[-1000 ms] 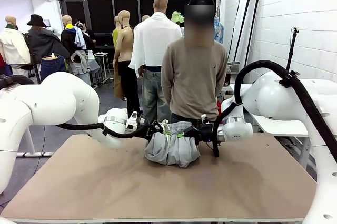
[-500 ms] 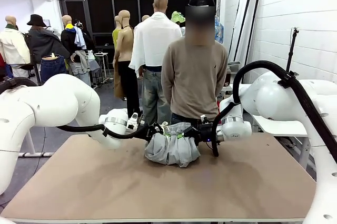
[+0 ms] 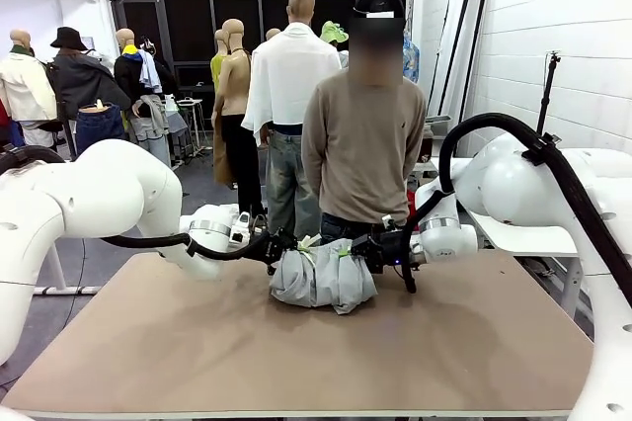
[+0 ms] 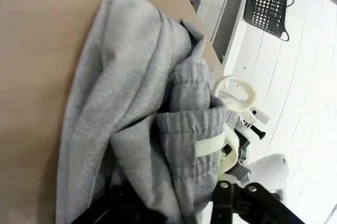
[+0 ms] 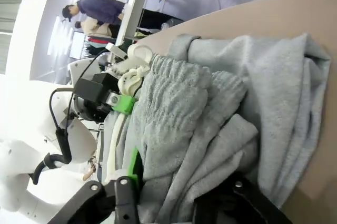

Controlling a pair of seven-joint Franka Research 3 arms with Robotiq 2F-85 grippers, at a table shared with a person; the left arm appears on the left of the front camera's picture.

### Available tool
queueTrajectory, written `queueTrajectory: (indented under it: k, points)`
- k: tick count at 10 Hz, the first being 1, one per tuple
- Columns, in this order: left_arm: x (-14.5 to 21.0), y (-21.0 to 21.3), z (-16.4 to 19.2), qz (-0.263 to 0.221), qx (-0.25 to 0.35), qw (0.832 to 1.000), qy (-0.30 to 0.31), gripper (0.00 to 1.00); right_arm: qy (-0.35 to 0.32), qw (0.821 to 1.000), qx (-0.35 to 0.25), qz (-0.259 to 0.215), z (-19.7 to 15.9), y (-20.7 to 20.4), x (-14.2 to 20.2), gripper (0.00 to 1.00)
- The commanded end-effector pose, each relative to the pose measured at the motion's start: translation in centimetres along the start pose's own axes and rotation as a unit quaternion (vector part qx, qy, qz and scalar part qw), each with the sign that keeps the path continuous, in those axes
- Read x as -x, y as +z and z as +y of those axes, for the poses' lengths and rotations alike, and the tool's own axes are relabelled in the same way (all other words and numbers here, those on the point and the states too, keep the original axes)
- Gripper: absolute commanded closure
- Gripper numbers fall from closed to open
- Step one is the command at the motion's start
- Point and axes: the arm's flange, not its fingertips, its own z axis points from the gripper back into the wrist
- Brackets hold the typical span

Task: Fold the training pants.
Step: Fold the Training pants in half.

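The light grey training pants (image 3: 322, 279) hang bunched between my two grippers, their lower folds resting on the brown table (image 3: 296, 342). My left gripper (image 3: 286, 248) is opening at the left end of the gathered waistband. My right gripper (image 3: 360, 251) is opening at the right end. In the left wrist view the ribbed waistband (image 4: 184, 145) and pale drawstring (image 4: 231, 95) fill the space between my fingers. In the right wrist view the waistband (image 5: 174, 103) sits in the jaws, with the other gripper's green pad (image 5: 124, 104) beyond.
A person in a tan sweater (image 3: 360, 144) stands at the table's far edge, right behind the pants. The table surface in front of the pants is bare. A black basket (image 4: 268, 6) stands by the white wall beyond the table.
Both grippers have shifted slightly with the pants, which now sit a touch lower and more compact on the table. Both grippers have opened wider.
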Motion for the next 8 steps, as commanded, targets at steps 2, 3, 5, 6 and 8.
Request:
queueTrajectory:
  k: [2,3,5,6,8]
  points:
    - [0.2,0.5,0.0,-0.007,-0.014,1.000,0.012,0.00,-0.011,0.999,0.035,0.004,1.1,1.0,-0.5,0.00]
    - [0.6,1.1,0.0,-0.012,-0.016,1.000,0.010,0.00,-0.010,0.999,0.043,0.004,1.4,1.6,-0.5,0.00]
    - [1.2,3.0,0.3,-0.027,-0.009,1.000,0.009,0.00,-0.008,0.998,0.059,-0.001,1.7,2.8,-0.5,0.00]
    - [1.7,4.5,0.4,-0.039,-0.002,0.999,0.008,0.00,-0.008,0.998,0.067,-0.005,2.1,3.5,-0.4,0.00]
    - [2.6,7.1,0.1,-0.064,0.006,0.998,0.001,0.00,-0.004,0.996,0.084,-0.008,2.7,4.5,-0.4,0.00]
